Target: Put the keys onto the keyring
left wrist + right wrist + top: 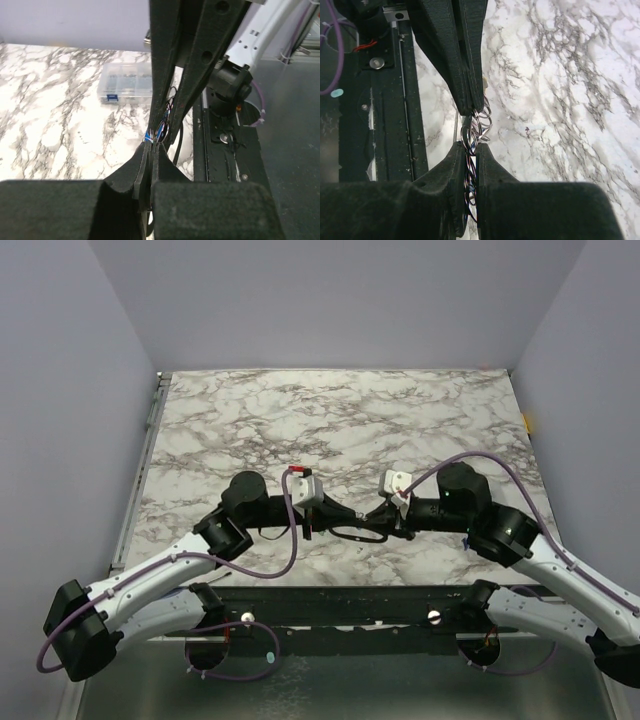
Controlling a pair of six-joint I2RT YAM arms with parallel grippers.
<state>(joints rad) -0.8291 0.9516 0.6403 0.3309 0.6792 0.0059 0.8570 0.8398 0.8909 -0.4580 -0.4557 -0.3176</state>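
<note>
Left tool (151,149) has its fingers pressed flat together on one end of the keyring (481,120), a small bundle of silvery loops. Facing it tip to tip, the right tool (471,148) is clamped on the other end, with only a thin gap between its fingers where the loops run through. Both meet over the middle of the near edge of the marble table (340,420). Blue glints from the keys (159,131) show at the fingertips; individual keys cannot be told apart. A clear plastic box (125,82) lies further along the table.
</note>
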